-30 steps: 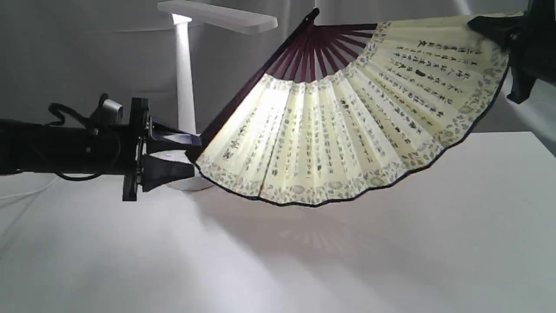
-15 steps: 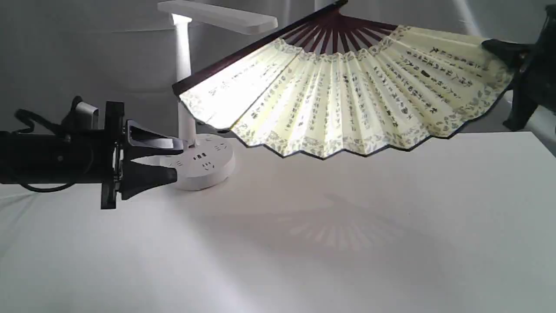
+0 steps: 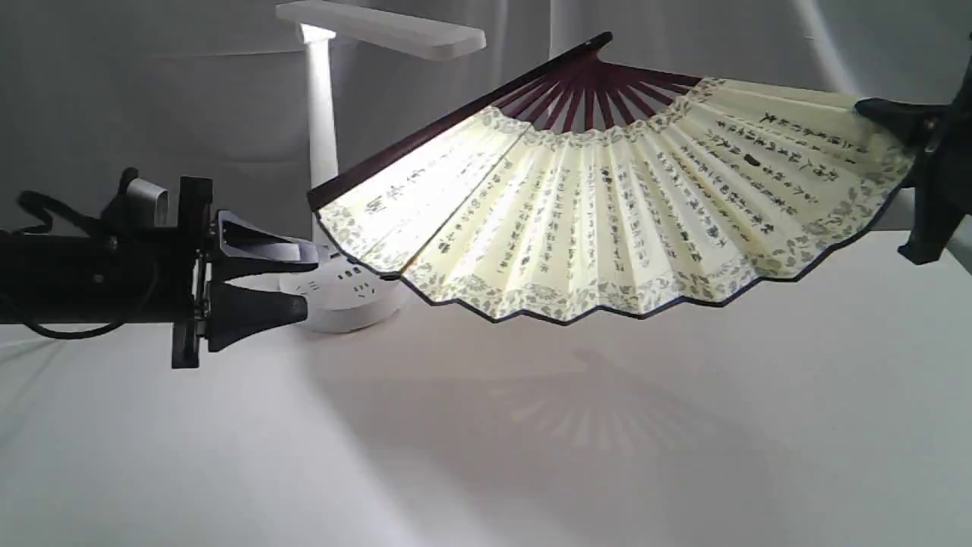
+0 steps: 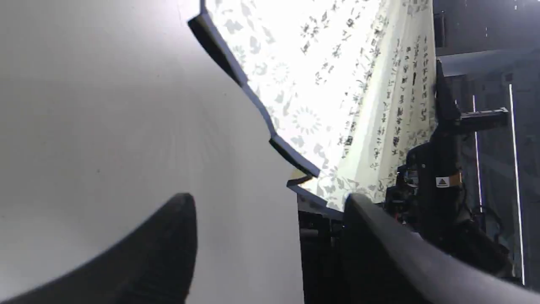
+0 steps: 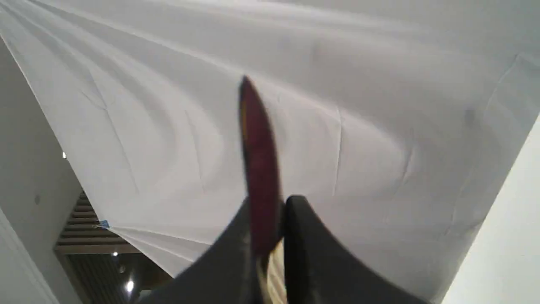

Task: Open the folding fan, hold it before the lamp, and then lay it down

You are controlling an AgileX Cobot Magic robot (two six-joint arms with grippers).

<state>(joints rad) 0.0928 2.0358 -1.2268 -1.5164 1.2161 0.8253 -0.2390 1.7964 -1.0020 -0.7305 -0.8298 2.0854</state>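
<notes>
exterior view: the folding fan [image 3: 607, 213] is spread all the way open and held in the air above the table [image 3: 683, 441], pivot end up, leaf hanging down on a tilt. it's in front of the lamp [image 3: 323, 129] and covers part of the round base, and the leaf on the lamp side glows bright. the right gripper [image 3: 873, 114] is clamped on the fan's guard at the right edge. the left gripper [image 3: 307, 281] is off the fan, jaws apart with nothing in them, just beside the lamp base and near the fan's lower left corner.

left wrist view: left gripper [image 4: 270, 207] is half open and empty. both dark fingers [image 4: 168, 245] are over the table, and the fan's bright leaf and dark zigzag edge sit beyond them, not touching.

right wrist view: right gripper [image 5: 270, 211] is pinched tight on the maroon guard [image 5: 259, 147], which sticks out past the fingertips, with white cloth [image 5: 358, 105] behind.
</notes>
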